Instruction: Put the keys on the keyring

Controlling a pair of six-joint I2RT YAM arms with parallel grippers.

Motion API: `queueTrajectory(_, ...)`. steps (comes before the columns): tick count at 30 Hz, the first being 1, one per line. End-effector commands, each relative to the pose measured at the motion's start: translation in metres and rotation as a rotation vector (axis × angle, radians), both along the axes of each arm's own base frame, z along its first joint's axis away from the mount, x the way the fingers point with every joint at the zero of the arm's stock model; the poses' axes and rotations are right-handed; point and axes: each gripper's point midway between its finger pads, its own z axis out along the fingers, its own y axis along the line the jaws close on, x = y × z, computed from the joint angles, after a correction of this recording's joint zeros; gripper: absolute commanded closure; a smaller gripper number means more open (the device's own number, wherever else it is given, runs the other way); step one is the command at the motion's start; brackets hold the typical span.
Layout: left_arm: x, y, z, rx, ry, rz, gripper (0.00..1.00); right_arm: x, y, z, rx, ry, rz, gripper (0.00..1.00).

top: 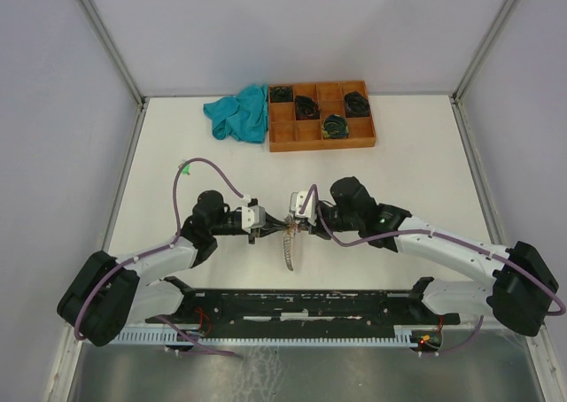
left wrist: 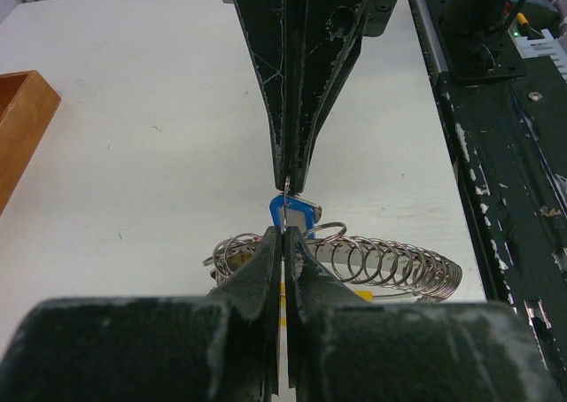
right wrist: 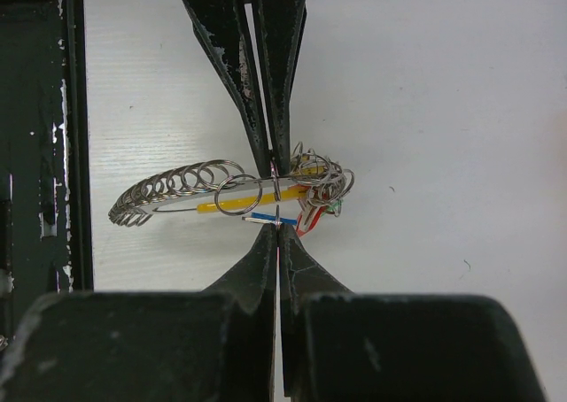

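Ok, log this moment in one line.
left end effector shut on keyring | right end effector shut on blue-tagged key | tips facing, nearly touching

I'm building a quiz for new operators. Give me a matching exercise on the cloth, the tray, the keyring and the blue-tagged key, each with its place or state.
1. cloth
2. tray
3. keyring
4. blue-tagged key

a. pinched by the right fingers
b. holds black coiled bundles
c. teal, lying beside the tray at the far edge
d. pinched by the left fingers

Pairs: 1-c, 2-b, 3-d, 4-a
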Motion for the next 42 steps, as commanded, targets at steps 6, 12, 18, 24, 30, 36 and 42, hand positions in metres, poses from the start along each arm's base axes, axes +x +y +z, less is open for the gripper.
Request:
queueTrajectory(6,0.0045,-0.0084,0.0279,-0.054,-0.107,-0.039,0.97,0.0029,0.0111,0.0222,0.048,-0.042,0.016,0.99)
queueTrajectory(12,0.0038,-0.0084,0.0282,-0.055,-0.107,-0.043,0.97,0.0036,0.0113,0.0228,0.046,-0.047,0.012,0.99)
queueTrajectory(18,0.0023,-0.0091,0.0279,-0.055,-0.102,-0.054,0.97,0.0037,0.012,0.0237,0.047,-0.051,0.011,0.99)
queueTrajectory(24,0.0023,-0.0096,0.0284,-0.056,-0.102,-0.056,0.97,0.0067,0.0103,0.0236,0.043,-0.059,-0.007,0.99)
queueTrajectory(30,0.0025,-0.0096,0.0276,-0.054,-0.098,-0.054,0.97,0.0064,0.0099,0.0252,0.048,-0.063,-0.01,0.99)
queueTrajectory(36,0.0015,-0.0106,0.0278,-0.055,-0.094,-0.063,0.97,0.0039,0.0117,0.0254,0.051,-0.059,0.006,0.99)
queueTrajectory(42,0.0016,-0.0116,0.0268,-0.053,-0.086,-0.072,0.97,0.0042,0.0121,0.0252,0.051,-0.06,0.006,0.99)
